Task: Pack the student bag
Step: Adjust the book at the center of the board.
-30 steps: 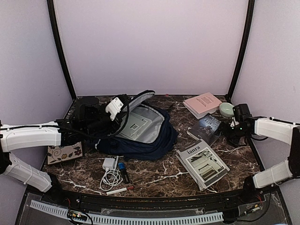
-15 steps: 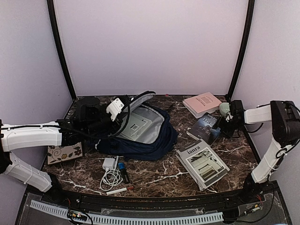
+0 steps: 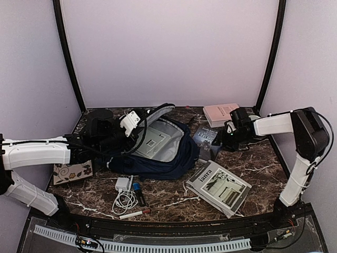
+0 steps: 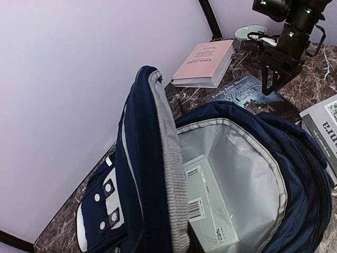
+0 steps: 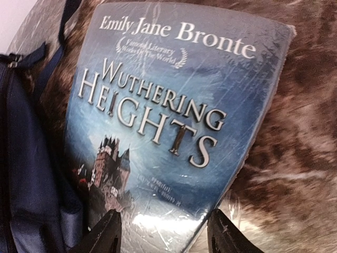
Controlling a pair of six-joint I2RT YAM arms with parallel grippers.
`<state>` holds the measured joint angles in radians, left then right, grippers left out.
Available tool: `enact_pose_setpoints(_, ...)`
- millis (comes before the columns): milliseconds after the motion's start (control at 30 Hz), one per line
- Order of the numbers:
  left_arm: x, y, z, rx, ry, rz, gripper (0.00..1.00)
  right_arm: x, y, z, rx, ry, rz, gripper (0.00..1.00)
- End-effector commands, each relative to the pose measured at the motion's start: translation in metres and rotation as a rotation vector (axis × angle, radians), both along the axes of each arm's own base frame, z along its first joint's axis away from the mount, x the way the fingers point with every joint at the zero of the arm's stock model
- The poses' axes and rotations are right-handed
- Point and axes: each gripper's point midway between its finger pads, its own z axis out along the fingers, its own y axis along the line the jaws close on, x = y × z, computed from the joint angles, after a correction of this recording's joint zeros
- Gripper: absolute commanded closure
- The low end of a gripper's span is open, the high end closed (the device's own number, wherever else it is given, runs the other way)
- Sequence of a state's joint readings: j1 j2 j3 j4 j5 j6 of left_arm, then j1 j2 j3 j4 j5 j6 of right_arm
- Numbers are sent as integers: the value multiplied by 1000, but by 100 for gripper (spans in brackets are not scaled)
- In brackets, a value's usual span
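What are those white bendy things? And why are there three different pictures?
They are two robot arms, packing the student bag. One picture looks down from above; the other two come from a little camera on each wrist. The left gripper is at the bag's raised flap; its fingers are hidden. The right gripper is open over a blue book, Wuthering Heights, holding nothing. A pink book, a magazine and a white charger lie on the marble table.

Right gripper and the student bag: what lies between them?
Only the Wuthering Heights book, its edge at the student bag, right gripper open at its other end; clearest in right wrist view.
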<state>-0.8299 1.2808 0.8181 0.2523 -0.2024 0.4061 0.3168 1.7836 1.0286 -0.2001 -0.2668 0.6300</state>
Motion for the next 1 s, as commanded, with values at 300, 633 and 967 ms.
enact_pose_setpoints(300, 3, -3, 55, -117, -122, 9, 100, 25, -29, 39, -108, -68, -31, 32)
enact_pose_setpoints(633, 16, 11, 55, -67, -155, 106, 100, 77, -31, 3, -68, 31, -8, 26)
enact_pose_setpoints(967, 39, 69, 85, -66, -271, 247, 100, 74, 5, -5, 38, 37, 58, 34)
